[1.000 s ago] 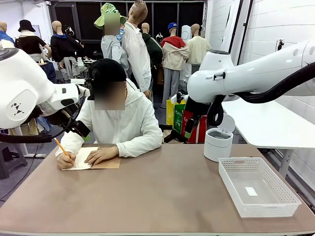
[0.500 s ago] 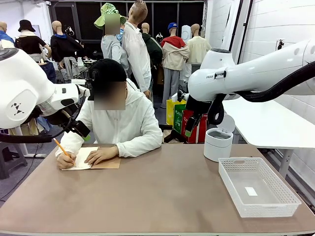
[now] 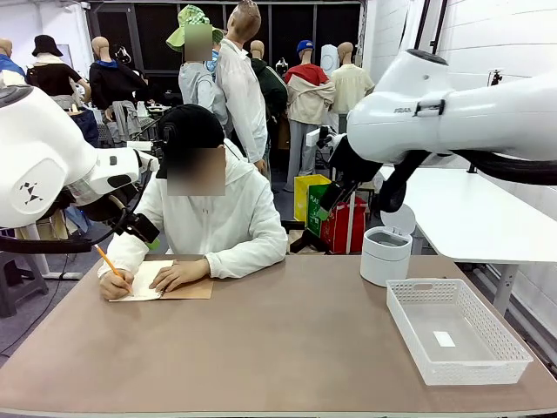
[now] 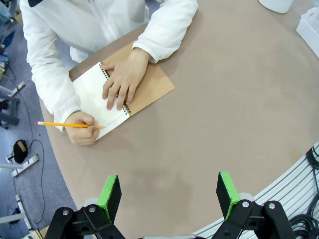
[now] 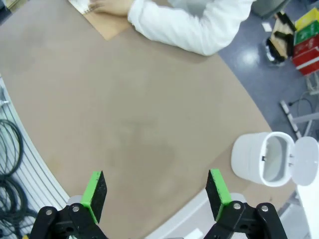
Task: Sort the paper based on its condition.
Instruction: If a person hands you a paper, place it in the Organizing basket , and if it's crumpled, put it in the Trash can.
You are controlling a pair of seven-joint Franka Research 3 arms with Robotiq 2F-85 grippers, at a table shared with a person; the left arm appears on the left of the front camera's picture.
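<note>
Green-padded left gripper (image 4: 168, 186): fingers wide apart and holding nothing. It hangs high over the near left of the table, looking down on the person's work, probably waiting for a sheet.
Right gripper (image 5: 155, 191): fingers also spread wide and empty, high above the near right of the table, with the bin in sight.
Brown table (image 3: 287, 348): bare across the near and middle ground, which leaves room to set a sheet down.
White basket (image 3: 416, 341): near right, close to the right arm. A small white scrap (image 3: 444, 339) lies on its floor. It looks like one of the two places for sorted sheets.
White bin (image 3: 385, 252): just beyond the basket, lid tipped open. It is likely the other place, for spoiled sheets.
Notebook (image 4: 152, 87): far left, lying open and flat with its brown cover folded outward.
Paper: the only white sheet I can find is the open page (image 4: 89, 94), bound at the spiral. By my judgement none has been torn out for sorting yet.
Flat hand (image 4: 122, 79): pressed across the spiral, pinning the notebook so it does not slide.
Writing hand (image 4: 82, 130): at the page's edge, holding a yellow pencil (image 4: 60, 124) with its tip on the page.
</note>
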